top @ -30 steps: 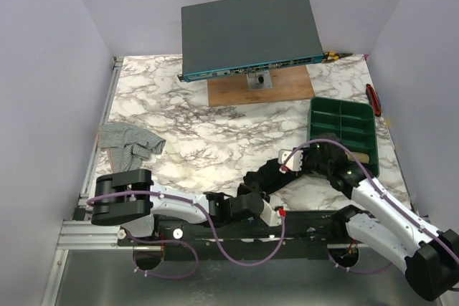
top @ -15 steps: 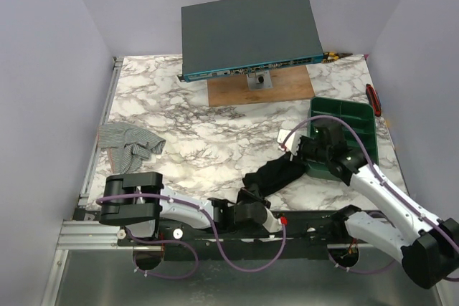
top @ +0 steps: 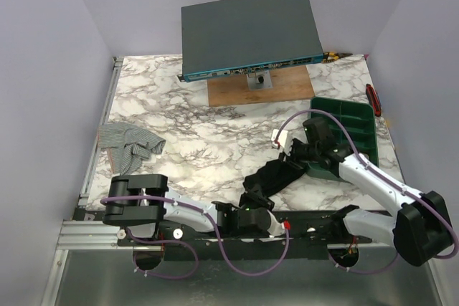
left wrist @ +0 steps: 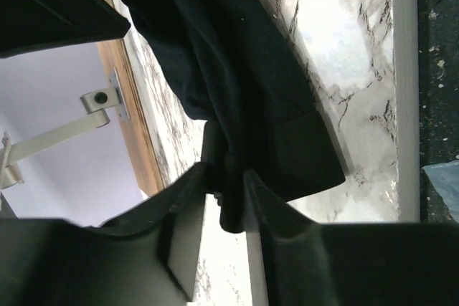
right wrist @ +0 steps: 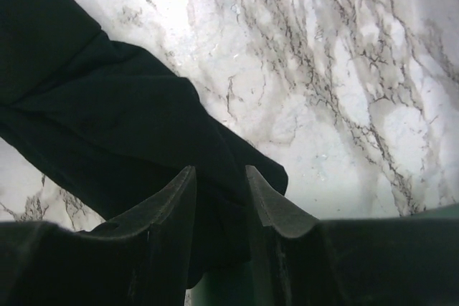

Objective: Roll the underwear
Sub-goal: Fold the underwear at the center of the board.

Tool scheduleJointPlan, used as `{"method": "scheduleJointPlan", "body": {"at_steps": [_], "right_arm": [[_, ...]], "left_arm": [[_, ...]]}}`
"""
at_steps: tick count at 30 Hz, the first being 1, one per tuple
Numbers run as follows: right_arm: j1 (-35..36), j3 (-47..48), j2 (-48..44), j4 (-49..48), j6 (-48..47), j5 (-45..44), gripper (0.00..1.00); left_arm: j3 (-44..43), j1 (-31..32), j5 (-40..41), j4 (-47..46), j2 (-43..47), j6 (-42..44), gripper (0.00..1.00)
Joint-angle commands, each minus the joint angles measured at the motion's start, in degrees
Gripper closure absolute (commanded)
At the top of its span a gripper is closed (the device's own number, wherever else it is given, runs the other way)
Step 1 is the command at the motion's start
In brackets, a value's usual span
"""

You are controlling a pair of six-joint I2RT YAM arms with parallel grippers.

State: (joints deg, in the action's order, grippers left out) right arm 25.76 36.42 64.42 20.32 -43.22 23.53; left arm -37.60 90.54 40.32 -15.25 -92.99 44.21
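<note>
The top external camera looks steeply down from above and behind the arm bases, far enough to take in the whole marble table [top: 179, 105]. The left wrist camera sits very close and rolled sideways, with the table's edge running down the right of its frame. The right wrist camera looks down from close range. All three views share the black underwear [top: 276, 175].

Left arm [top: 188, 208]: white shells ran between black joint housings, and a bulky black shoulder block sat at 8 o'clock in the top view.
Right arm [top: 373, 180]: it had the same white shells and black joints, with a black block at 4 o'clock.
Cables [top: 310, 113]: thin purple leads looped along both arms.
Left hand [left wrist: 226, 177]: two matte black fingers had pale grey inner faces.
Right hand [right wrist: 219, 177]: two black fingers curved to pointed tips.
Red cap [top: 285, 225]: a small red dot showed at 6 o'clock.
</note>
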Motion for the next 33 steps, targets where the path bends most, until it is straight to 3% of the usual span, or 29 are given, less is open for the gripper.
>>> {"method": "scheduleJointPlan", "body": {"at_steps": [1, 3, 4, 5, 6, 12, 16, 23, 29, 33], "right_arm": [[-0.36, -0.83, 1.48, 4.26, -2.92, 1.10, 0.65], [-0.36, -1.72, 1.25, 5.59, -4.31, 0.10, 0.66], [-0.36, -2.17, 0.80, 6.01, -4.74, -0.51, 0.66], [-0.40, -2.58, 0.26, 6.41, -4.99, -1.00, 0.67], [-0.39, -2.90, -0.35, 6.84, -5.54, -1.32, 0.68], [-0.32, -1.73, -2.61, 12.94, -8.20, -1.45, 0.73], [-0.43, -0.17, -4.57, 14.40, -7.88, -1.52, 0.75], [-0.36, 2.98, -4.93, 16.25, -6.93, -0.01, 0.75], [-0.38, 2.44, -3.56, 9.48, -0.96, 1.35, 0.65], [-0.39, 2.25, -0.38, 8.15, -0.44, 0.70, 0.64]], "left_arm": [[-0.24, 0.81, 2.05, 0.43, -0.65, -0.08, 0.64], [0.36, 0.78, 2.17, 0.69, 0.06, 0.09, 0.49], [0.63, 0.84, 2.07, 0.95, 0.58, 0.17, 0.35], [0.92, 0.86, 2.05, 1.31, 1.29, 0.09, 0.08], [1.09, 0.86, 1.90, 1.94, 1.99, -0.20, 0.02], [1.83, -0.39, -2.09, 6.77, 9.67, -2.81, 0.02], [0.10, -5.00, -9.45, 15.03, 17.21, -8.39, 0.02], [-3.94, -21.11, -27.77, 25.93, 25.50, -17.09, 0.02], [-5.96, -26.75, -40.02, 28.46, 25.51, -22.41, 0.02], [-5.99, -30.26, -52.94, 29.44, 25.00, -24.43, 0.02]]}}
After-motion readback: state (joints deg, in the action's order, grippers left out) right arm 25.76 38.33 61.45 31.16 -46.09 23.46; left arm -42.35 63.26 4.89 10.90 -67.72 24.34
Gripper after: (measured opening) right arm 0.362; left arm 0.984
